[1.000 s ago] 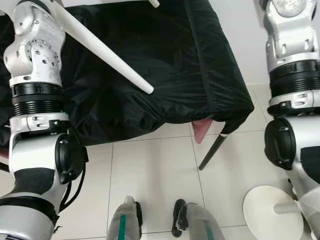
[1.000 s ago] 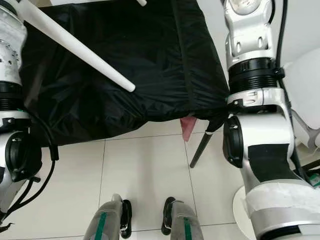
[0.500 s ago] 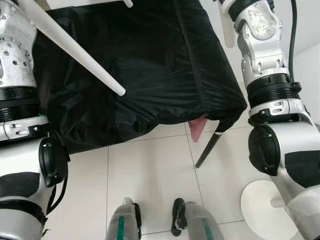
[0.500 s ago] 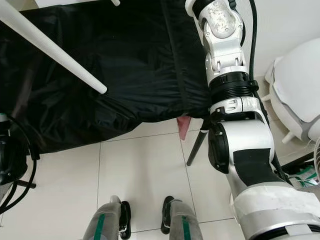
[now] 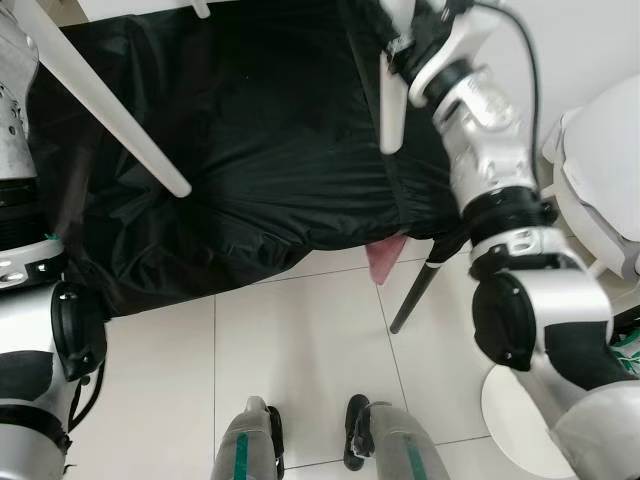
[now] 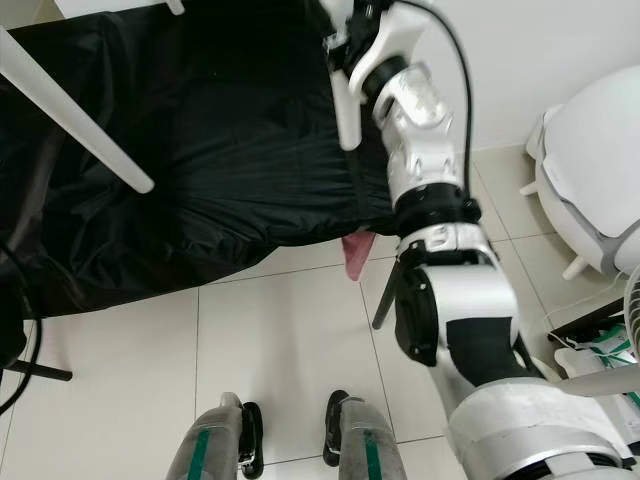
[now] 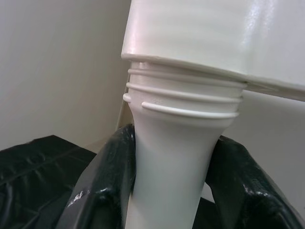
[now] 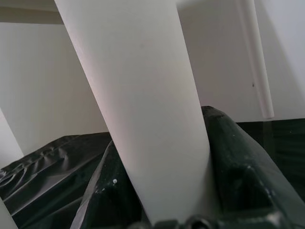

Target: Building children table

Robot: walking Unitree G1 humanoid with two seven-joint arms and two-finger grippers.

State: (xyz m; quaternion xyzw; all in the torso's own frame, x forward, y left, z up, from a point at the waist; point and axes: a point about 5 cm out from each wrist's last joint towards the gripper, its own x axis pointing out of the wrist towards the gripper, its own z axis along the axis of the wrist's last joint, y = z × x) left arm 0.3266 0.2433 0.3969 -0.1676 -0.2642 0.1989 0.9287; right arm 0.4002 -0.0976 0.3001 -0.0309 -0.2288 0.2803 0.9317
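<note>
A long white table leg [image 5: 110, 110] slants over the black-covered table [image 5: 270, 150]. My left gripper [image 7: 174, 183] is shut on this leg just below its threaded end [image 7: 183, 98], which sits in the white tabletop [image 7: 214, 33]. My right arm [image 5: 490, 150] is raised over the black cloth. Its gripper [image 8: 167, 183] is shut on a second white leg [image 5: 391, 100], which hangs upright with its free end down. A third white leg [image 8: 255, 57] shows behind it, and a short leg tip [image 5: 200, 8] shows at the top edge.
The black cloth drapes a table with a thin black leg [image 5: 415, 300] and something pink [image 5: 385, 262] under its corner. A white round base [image 5: 520, 420] lies on the tiled floor at my right, beside a white rounded seat [image 5: 600, 170]. My feet [image 5: 310, 440] stand on the tiles.
My right arm has swung down and to the left over the black cloth, carrying the second white leg. The long leg in my left gripper has slid left in the picture as the view shifted.
</note>
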